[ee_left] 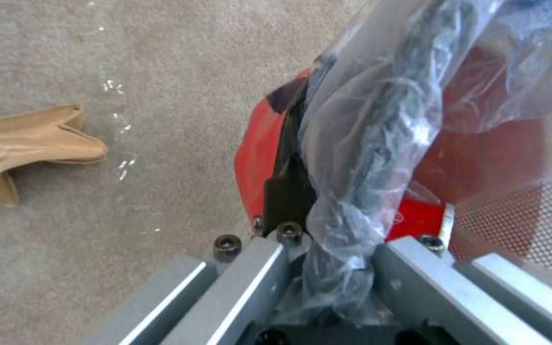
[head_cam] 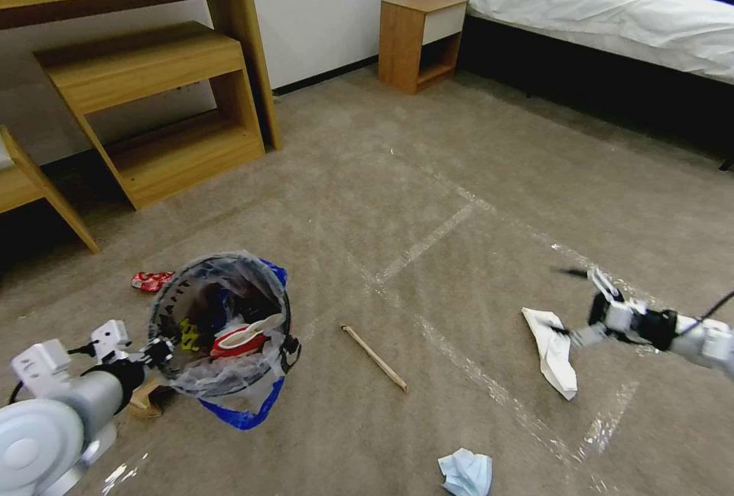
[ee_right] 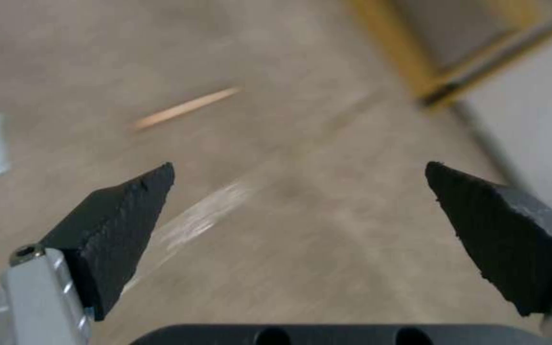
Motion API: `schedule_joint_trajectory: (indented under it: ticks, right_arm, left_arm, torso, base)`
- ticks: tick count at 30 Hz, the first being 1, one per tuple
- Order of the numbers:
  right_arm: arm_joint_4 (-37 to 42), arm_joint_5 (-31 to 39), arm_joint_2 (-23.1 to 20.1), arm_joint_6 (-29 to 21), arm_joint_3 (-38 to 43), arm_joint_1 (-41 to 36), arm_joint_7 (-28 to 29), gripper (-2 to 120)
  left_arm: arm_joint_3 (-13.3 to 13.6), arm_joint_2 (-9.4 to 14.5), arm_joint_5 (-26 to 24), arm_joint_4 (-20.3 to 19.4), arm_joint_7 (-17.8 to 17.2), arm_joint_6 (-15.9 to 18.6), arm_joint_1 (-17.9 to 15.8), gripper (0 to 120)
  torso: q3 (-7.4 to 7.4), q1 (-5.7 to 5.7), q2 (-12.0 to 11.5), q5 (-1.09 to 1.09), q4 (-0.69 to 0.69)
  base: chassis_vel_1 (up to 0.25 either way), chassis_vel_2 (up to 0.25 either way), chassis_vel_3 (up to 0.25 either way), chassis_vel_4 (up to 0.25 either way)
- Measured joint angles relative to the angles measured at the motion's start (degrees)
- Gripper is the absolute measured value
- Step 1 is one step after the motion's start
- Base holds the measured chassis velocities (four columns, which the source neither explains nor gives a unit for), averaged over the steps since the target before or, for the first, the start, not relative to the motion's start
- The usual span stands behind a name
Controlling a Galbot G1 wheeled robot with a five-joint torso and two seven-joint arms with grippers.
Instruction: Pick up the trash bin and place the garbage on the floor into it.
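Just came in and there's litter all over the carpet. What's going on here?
A two-armed robot is collecting litter. Its left gripper is clamped on the rim of the trash bin, which already holds some rubbish. Its right gripper is open, low over the floor beside a white tissue. A wooden stick, a blue face mask, a red wrapper and a cardboard bit lie uncollected.

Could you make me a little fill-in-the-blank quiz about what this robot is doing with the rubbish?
1. The left gripper is shut on the rim of the ____.
2. The right gripper, over the white tissue, has its fingers ____.
3. The wooden stick lies on the ____.

Missing words: trash bin; open; floor.
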Motion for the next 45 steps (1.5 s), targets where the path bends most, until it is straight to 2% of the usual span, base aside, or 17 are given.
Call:
schedule_joint_trajectory:
  ticks: [3, 4, 7, 9, 11, 12, 14, 18, 19, 20, 22, 23, 24, 27, 30, 37, 45]
  right_arm:
    - [1.57, -1.15, -3.79, 0.21, -5.07, 1.28, -1.85, 100]
    - [1.57, -1.15, -3.79, 0.21, -5.07, 1.28, -1.85, 100]
    - [4.72, -0.56, -4.14, -2.17, -15.58, 6.76, -1.00, 100]
    - [5.06, -0.62, -3.84, -2.46, -17.63, 8.07, -1.02, 100]
    - [5.49, -2.49, -2.18, -2.68, -25.96, 13.03, -1.65, 100]
    - [5.49, -2.49, -2.18, -2.68, -25.96, 13.03, -1.65, 100]
    - [4.44, -5.11, -0.41, -2.08, -32.00, 16.80, -1.90, 100]
    - [2.77, -8.06, 2.38, -1.23, -37.94, 21.38, -2.09, 100]
    - [1.17, -10.68, 5.14, -0.70, -42.23, 25.88, -2.14, 100]
    - [1.17, -10.68, 5.14, -0.70, -42.23, 25.88, -2.14, 100]
    - [-1.81, -14.87, 10.32, 0.26, -48.62, 32.35, -1.98, 100]
    - [-3.53, -16.55, 12.39, 0.40, -50.60, 34.20, -1.18, 100]
    - [-3.53, -16.55, 12.39, 0.40, -50.60, 34.20, -1.18, 100]
    - [-8.71, -19.02, 16.40, 0.50, -53.98, 37.11, -0.31, 100]
    - [-10.35, -19.57, 17.31, 0.50, -55.79, 38.27, -0.29, 100]
    - [-11.98, -20.03, 17.52, 0.50, -59.47, 39.50, -0.83, 100]
    - [-14.42, -22.59, 17.97, 0.53, -59.96, 37.07, -0.51, 100]
  left_arm:
    - [1.36, -0.33, 0.50, 0.86, -0.15, 0.00, -1.20, 0]
    - [1.36, -0.33, 0.50, 0.86, -0.15, 0.00, -1.20, 0]
    - [1.63, -1.25, 1.49, 0.91, -0.27, 0.00, -1.19, 0]
    - [1.63, -1.39, 1.65, 0.90, -0.27, 0.00, -1.14, 0]
    - [1.42, -1.78, 2.24, 0.84, -0.27, 0.00, -0.86, 0]
    - [1.42, -1.78, 2.24, 0.84, -0.27, 0.00, -0.86, 0]
    - [1.12, -1.94, 2.60, 0.77, -0.26, 0.00, -0.66, 0]
    - [0.86, -2.15, 2.93, 0.64, -0.26, 0.00, -0.38, 0]
    - [0.66, -2.38, 3.25, 0.54, -0.25, 0.00, -0.11, 0]
    - [0.66, -2.38, 3.25, 0.54, -0.25, 0.00, -0.11, 0]
    - [0.12, -3.01, 3.97, 0.09, -0.25, 0.00, 0.65, 0]
    - [-0.16, -3.39, 4.35, -0.20, -0.25, 0.00, 0.99, 0]
    - [-0.16, -3.39, 4.35, -0.20, -0.25, 0.00, 0.99, 0]
    - [-0.48, -4.08, 4.96, -0.75, -0.16, 0.00, 1.66, 0]
    - [-0.61, -4.31, 5.19, -0.95, -0.15, 0.00, 1.86, 0]
    - [-0.52, -4.86, 5.47, -1.02, -0.14, 0.00, 1.61, 0]
    - [-0.60, -4.94, 5.48, -1.81, -0.13, 0.00, 2.04, 0]
  torso:
    - [0.00, 0.00, 0.00, -0.01, 0.02]
    - [0.00, 0.00, 0.00, -0.01, 0.02]
    - [0.00, 0.00, 0.00, 0.03, 0.03]
    - [0.00, 0.00, 0.00, 0.02, 0.04]
    - [0.00, 0.00, 0.00, 0.01, 0.04]
    - [0.00, 0.00, 0.00, 0.01, 0.04]
    - [0.00, 0.00, 0.00, 0.00, 0.03]
    - [0.00, 0.00, 0.00, 0.04, 0.01]
    - [0.00, 0.00, 0.00, 0.02, 0.01]
    - [0.00, 0.00, 0.00, 0.02, 0.01]
    - [0.00, 0.01, 0.00, 0.01, 0.07]
    - [0.00, 0.00, 0.00, -0.01, 0.06]
    - [0.00, 0.00, 0.00, -0.01, 0.06]
    - [0.00, 0.00, 0.00, 0.02, 0.05]
    - [0.00, 0.01, 0.00, 0.00, 0.04]
    - [0.00, 0.00, 0.00, 0.00, 0.02]
    - [-0.01, 0.00, 0.00, 0.01, 0.02]
  base:
    - [0.000, 0.000, 0.000, 0.000]
    - [0.000, 0.000, 0.000, 0.000]
    - [0.000, 0.000, 0.000, 0.000]
    - [0.000, 0.000, 0.000, 0.000]
    - [0.000, 0.000, 0.000, 0.000]
    - [0.000, 0.000, 0.000, 0.000]
    - [0.000, 0.000, 0.000, 0.000]
    - [0.000, 0.000, 0.000, 0.000]
    - [0.000, 0.000, 0.000, 0.000]
    - [0.000, 0.000, 0.000, 0.000]
    - [0.000, 0.000, 0.000, 0.000]
    - [0.000, 0.000, 0.000, 0.000]
    - [0.000, 0.000, 0.000, 0.000]
    - [0.000, 0.000, 0.000, 0.000]
    - [0.000, 0.000, 0.000, 0.000]
    - [0.000, 0.000, 0.000, 0.000]
    - [0.000, 0.000, 0.000, 0.000]
